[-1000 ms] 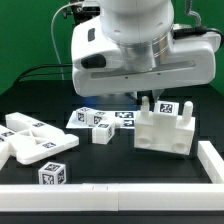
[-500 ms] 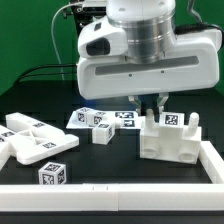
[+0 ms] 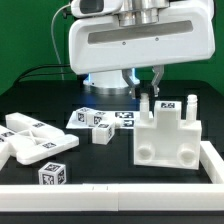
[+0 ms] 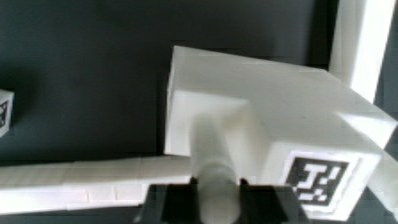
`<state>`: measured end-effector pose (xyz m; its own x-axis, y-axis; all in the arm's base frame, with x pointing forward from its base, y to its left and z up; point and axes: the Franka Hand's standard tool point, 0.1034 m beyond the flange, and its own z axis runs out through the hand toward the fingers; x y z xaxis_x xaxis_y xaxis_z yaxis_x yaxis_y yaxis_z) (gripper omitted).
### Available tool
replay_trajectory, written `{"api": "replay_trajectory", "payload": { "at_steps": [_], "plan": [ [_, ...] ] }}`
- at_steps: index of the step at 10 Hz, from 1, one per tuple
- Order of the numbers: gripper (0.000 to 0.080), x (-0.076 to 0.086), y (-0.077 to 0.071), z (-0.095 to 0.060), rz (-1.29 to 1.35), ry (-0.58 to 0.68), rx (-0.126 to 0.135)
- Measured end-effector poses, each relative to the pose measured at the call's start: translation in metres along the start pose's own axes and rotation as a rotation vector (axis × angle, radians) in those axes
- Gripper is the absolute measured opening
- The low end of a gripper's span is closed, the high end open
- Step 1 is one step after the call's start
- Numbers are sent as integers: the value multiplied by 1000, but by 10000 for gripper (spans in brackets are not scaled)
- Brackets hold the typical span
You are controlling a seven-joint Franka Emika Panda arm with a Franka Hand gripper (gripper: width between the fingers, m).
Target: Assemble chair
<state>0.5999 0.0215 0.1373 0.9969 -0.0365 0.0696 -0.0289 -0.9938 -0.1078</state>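
Nearest the exterior camera, a white border rail [image 3: 120, 190] runs along the table's front edge. Just behind it stands a loose tagged cube [image 3: 52, 175], with flat chair panels [image 3: 30, 140] lying toward the exterior view's left. A small tagged block [image 3: 102, 137] sits mid-table, just in front of the marker board [image 3: 118, 118].

The chair body [image 3: 165, 145] stands upright toward the exterior view's right, near the rail. Its broad face, with two holes, is turned to the camera. Whether its base touches the table cannot be determined.

Two posts rise from its top. The gripper [image 3: 151, 88] is directly above the post [image 3: 148, 104] on the exterior view's left. The wrist view shows the gripper [image 4: 214, 195] clenched on that post, one finger on each flank.

Finding: the post's long axis is vertical and in line with the fingers. The bulk of the body lies below the grasp, offset toward the exterior view's right. Judged risk: this off-centre load may tilt on any lift.
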Motion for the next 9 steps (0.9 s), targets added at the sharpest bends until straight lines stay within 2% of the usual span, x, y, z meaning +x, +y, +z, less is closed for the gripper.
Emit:
{"api": "replay_trajectory", "payload": {
  "at_steps": [3,5,6,9],
  "plan": [
    [100,2,-6,2,-93,24,-3],
    [100,3,1,17,-304,25,0],
    [100,2,0,23,-313,18,2],
    [100,2,0,23,-311,17,2]
  ]
}}
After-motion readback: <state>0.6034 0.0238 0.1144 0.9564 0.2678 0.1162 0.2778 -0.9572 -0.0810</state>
